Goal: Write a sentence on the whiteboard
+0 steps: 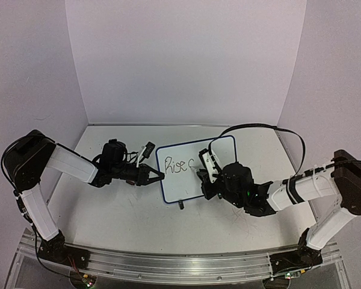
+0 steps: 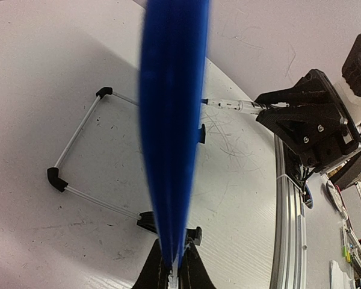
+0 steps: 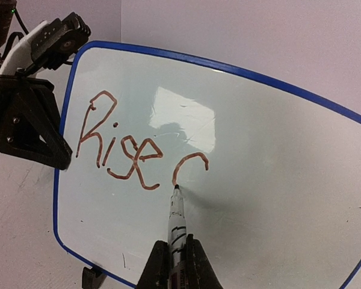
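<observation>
Pinching the left rim of the whiteboard (image 3: 277, 180) with the left gripper (image 1: 160, 176), fingers closed tight on the blue edge. Reaching in from the left to do so: elbow raised near the base, forearm low over the tabletop (image 1: 120, 211), wrist pointing right. Propped near upright at mid-tabletop on a wire stand (image 2: 78, 141) and black clip feet (image 2: 147, 221). Clamping a marker (image 3: 176, 220) in the right gripper (image 3: 176, 262), barrel lengthwise between the fingers, tip touching the board face. Coming in from the right, forearm angled low toward the board's front, wrist facing the writing. Written of the sentence (image 3: 149, 153): "Rise" in brown-red cursive at upper left, then an open curve just after it, with the marker tip at that curve's lower end.
</observation>
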